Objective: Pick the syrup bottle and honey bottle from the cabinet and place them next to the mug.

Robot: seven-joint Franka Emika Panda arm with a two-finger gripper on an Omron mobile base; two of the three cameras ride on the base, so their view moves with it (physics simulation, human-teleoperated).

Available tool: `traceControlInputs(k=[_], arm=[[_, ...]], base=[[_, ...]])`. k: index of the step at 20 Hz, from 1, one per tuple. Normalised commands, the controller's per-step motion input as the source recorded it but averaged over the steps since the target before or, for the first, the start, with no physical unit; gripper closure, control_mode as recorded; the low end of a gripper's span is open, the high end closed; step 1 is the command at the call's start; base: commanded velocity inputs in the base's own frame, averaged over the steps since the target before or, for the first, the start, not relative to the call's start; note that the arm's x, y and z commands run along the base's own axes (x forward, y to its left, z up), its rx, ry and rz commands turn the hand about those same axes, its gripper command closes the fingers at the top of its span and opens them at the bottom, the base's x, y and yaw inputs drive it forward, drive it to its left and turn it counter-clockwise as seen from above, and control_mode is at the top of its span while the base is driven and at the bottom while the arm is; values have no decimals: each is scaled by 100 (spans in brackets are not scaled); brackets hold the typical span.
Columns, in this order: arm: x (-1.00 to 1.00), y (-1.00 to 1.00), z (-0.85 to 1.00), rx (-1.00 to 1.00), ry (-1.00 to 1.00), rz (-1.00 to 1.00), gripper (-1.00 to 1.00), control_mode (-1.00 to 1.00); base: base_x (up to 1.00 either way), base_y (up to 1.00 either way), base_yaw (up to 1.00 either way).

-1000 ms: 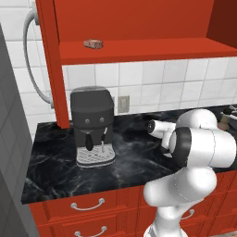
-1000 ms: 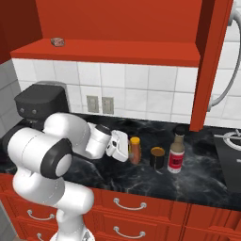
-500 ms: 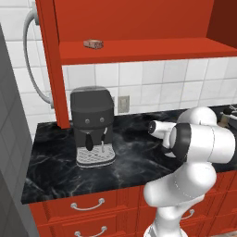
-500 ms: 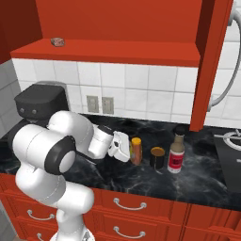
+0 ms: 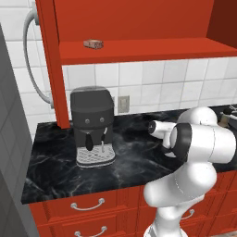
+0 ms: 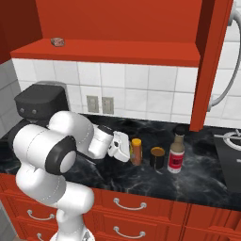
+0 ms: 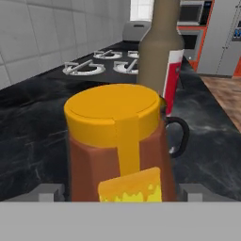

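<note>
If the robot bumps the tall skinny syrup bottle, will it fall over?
Probably fairly easily: the syrup bottle is tall and slim on a narrow base, so a nudge near its dark neck might tip it. The mug stands close beside it and could stop a fall that way. Its round body would likely roll on the smooth black counter if it went down.

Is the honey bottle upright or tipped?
Upright: the honey bottle stands on the counter, cap on top, beside the mug.
</note>
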Motion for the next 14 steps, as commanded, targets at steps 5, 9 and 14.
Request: traceControlInputs(k=[5, 9, 14], arm=[[0, 0, 0, 0, 0, 0, -100, -100], [0, 3, 4, -2, -3, 0, -100, -100], [-1, 8, 48, -1, -4, 0, -100, -100]], base=[[0, 0, 0], [0, 0, 0], [0, 0, 0]])
